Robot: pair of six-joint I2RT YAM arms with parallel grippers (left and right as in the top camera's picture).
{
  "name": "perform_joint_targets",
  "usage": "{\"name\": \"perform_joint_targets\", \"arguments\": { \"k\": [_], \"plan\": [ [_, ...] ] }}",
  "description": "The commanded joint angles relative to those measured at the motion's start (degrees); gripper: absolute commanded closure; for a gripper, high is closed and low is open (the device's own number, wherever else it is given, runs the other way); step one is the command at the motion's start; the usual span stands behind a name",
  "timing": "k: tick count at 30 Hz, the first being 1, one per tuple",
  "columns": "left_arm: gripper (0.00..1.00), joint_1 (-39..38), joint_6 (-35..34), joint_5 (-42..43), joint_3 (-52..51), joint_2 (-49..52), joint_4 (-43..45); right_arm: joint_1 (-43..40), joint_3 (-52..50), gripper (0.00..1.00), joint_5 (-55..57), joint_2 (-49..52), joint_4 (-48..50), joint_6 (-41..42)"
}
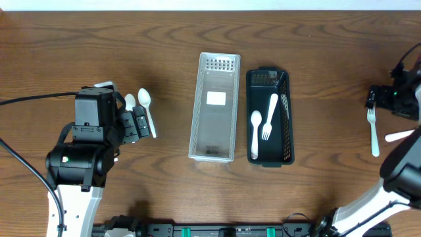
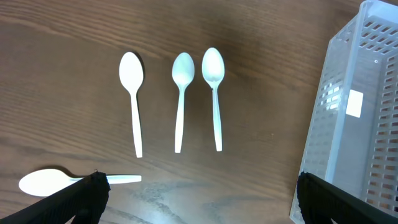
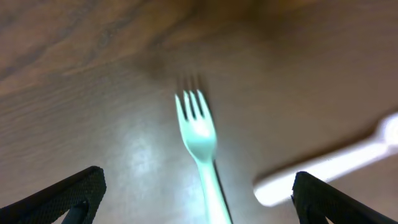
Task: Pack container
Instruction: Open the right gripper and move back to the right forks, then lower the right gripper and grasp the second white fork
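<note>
A clear plastic basket (image 1: 216, 108) and a black basket (image 1: 268, 117) stand side by side at the table's centre. The black one holds a white fork (image 1: 269, 117) and a white spoon (image 1: 255, 133). My left gripper (image 2: 199, 205) is open and empty above the table, with three white spoons (image 2: 181, 93) lying parallel ahead of it and a fourth spoon (image 2: 43, 182) by its left finger. My right gripper (image 3: 199, 186) is open and empty over a white fork (image 3: 199, 137) at the far right; that fork also shows in the overhead view (image 1: 373, 131).
A second white utensil handle (image 3: 329, 165) lies to the right of the fork, also seen from overhead (image 1: 398, 136). The clear basket's wall (image 2: 354, 112) stands close to my left gripper's right finger. The left arm (image 1: 92, 131) hides some of the spoons from overhead.
</note>
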Motion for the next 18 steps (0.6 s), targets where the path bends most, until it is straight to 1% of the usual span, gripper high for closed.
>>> {"name": "perform_joint_targets", "arguments": {
  "k": [1, 7, 17, 18],
  "plan": [
    [0.02, 0.44, 1.01, -0.68, 1.09, -0.04, -0.17, -0.20, 0.07, 0.01, -3.61, 4.07, 0.66, -2.89],
    [0.02, 0.44, 0.98, -0.68, 1.09, -0.04, -0.15, -0.22, 0.07, 0.01, -3.63, 8.94, 2.16, -2.86],
    [0.02, 0.44, 0.98, -0.68, 1.09, -0.04, -0.17, -0.20, 0.04, 0.01, -3.37, 9.73, 5.07, -2.89],
    [0.02, 0.44, 0.98, -0.68, 1.09, -0.04, -0.17, -0.20, 0.04, 0.03, -3.37, 9.73, 5.14, -2.91]
  ]
}}
